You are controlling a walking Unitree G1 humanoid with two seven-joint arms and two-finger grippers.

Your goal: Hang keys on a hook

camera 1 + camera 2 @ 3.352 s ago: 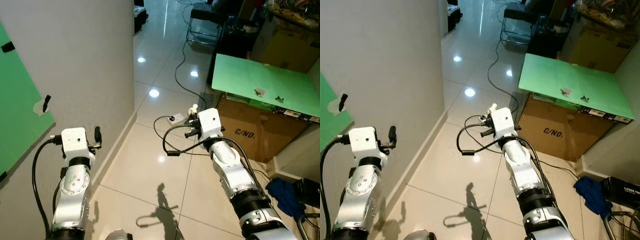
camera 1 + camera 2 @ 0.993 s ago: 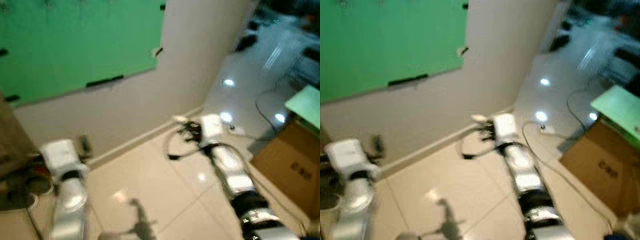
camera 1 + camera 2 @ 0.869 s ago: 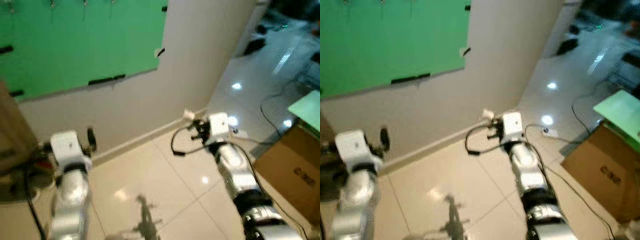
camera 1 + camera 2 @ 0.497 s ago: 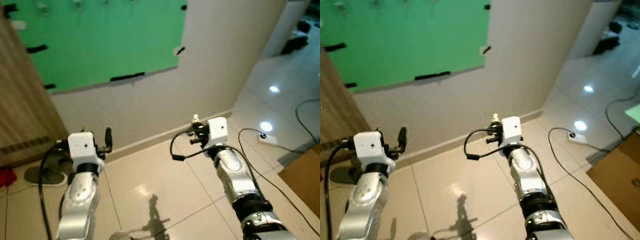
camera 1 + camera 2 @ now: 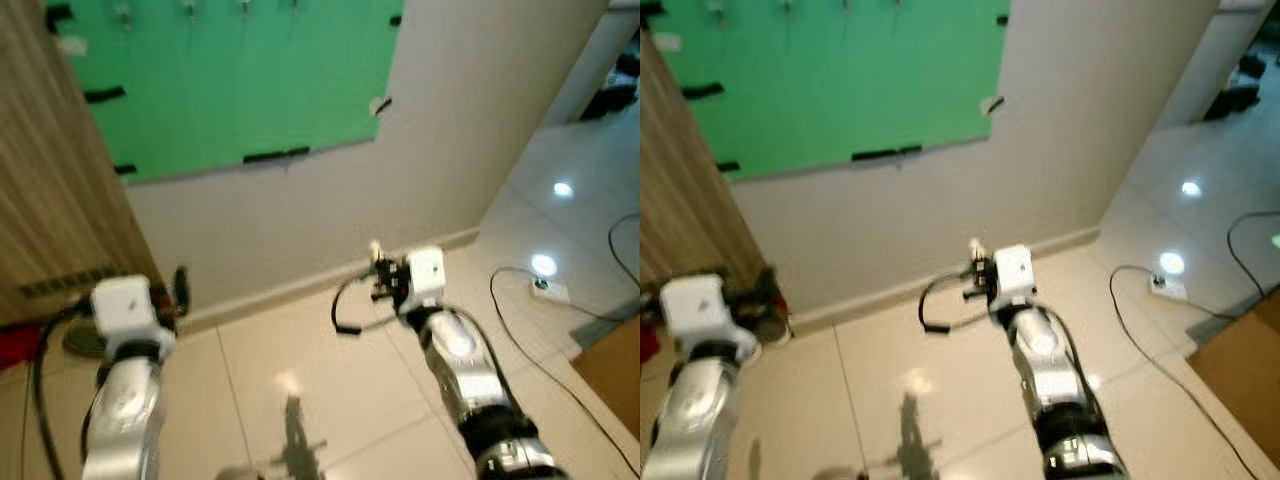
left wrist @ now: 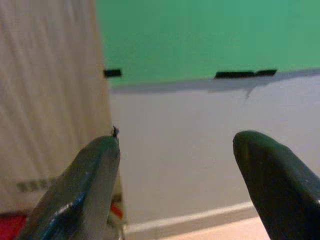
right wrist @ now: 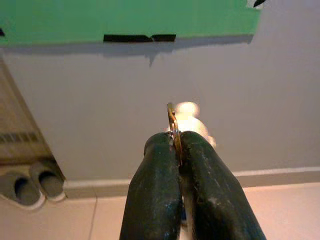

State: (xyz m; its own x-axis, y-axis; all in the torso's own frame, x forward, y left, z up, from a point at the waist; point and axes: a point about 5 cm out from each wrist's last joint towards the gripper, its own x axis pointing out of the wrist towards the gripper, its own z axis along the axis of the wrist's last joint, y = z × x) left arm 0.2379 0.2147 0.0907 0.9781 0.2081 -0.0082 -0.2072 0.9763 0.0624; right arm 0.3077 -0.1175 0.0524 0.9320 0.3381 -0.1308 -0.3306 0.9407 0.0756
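Note:
My right gripper [image 7: 177, 144] is shut on a brass key ring [image 7: 172, 120], and a white fob [image 7: 193, 116] hangs blurred just behind it. In the left eye view that gripper [image 5: 378, 265] is held at mid height over the floor, short of the wall. A green board [image 5: 230, 90] is taped to the grey wall, with several small hooks [image 5: 245, 8] along its top edge, well above and beyond the keys. My left gripper [image 6: 175, 165] is open with nothing between its fingers; it [image 5: 180, 290] is held well above the floor, short of the wall.
A wooden panel [image 5: 50, 180] stands at the left. Grey slippers [image 7: 30, 182] lie by the baseboard. A white power strip [image 5: 545, 290] with a cable lies on the tiles at the right, next to a cardboard box corner [image 5: 620, 370].
The camera has swung left, from the green table and box to facing the green board and wooden panel. Both arms have shifted a little, and the right gripper keeps the keys.

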